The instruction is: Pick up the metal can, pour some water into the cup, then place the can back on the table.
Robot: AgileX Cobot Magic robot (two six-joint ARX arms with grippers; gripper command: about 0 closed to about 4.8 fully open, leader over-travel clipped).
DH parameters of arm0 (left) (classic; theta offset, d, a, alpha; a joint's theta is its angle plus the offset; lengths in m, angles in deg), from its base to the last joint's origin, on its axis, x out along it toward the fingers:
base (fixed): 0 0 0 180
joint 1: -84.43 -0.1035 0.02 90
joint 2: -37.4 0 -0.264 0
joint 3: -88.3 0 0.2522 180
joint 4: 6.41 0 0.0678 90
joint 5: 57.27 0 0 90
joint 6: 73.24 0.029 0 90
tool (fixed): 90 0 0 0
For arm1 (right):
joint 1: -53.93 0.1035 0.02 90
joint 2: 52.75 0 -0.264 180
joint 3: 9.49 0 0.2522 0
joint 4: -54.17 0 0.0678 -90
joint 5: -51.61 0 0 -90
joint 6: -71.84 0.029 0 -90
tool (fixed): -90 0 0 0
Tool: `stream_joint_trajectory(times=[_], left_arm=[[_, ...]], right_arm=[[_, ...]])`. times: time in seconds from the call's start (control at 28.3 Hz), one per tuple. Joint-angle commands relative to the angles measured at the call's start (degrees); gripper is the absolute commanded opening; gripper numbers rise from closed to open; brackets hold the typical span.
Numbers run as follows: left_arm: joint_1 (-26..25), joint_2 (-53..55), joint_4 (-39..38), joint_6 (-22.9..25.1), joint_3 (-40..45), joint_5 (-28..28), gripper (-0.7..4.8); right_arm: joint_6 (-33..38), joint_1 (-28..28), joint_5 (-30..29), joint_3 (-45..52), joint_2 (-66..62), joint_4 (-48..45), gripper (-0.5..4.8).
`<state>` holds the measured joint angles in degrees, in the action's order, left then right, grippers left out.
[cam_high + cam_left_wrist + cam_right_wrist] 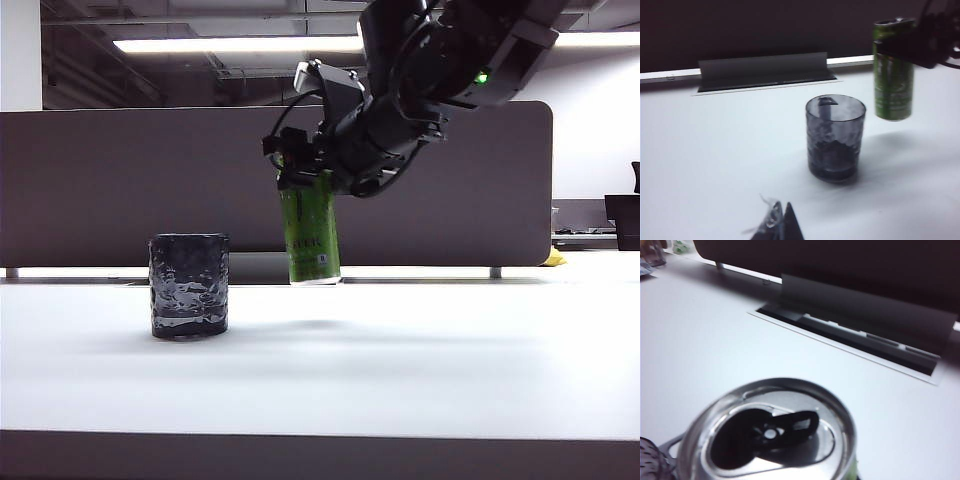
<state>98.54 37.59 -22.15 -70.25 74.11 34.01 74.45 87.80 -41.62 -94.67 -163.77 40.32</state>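
Left claw (pixel 780 225): at the near edge of the white tabletop (pixel 400 360), fingertips pressed together, clenched on nothing.
Cup (pixel 189 285): short dark grey-black bumpy tumbler, upright on the tabletop.
Can (pixel 311 235): tall slim bright-green metal can, lifted clear of the tabletop, beside and beyond the cup.
Right claw (pixel 305 160): grasping the can near its silver top.
Partition (pixel 120 180): dark grey panel, farthest back.
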Motion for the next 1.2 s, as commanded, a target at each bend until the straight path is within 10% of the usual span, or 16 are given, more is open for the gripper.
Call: stream_joint_trajectory(times=[0.04,1.2], left_arm=[[-1.5,0.0,0.8,0.0,-0.1,0.0,-0.05],[-2.7,0.0,0.8,0.0,-0.1,0.0,-0.05]], right_arm=[[0.9,-0.5,-0.2,0.9,1.1,-3.6,2.29],[2.9,-1.6,-0.1,28.9,5.9,-33.9,2.29]])
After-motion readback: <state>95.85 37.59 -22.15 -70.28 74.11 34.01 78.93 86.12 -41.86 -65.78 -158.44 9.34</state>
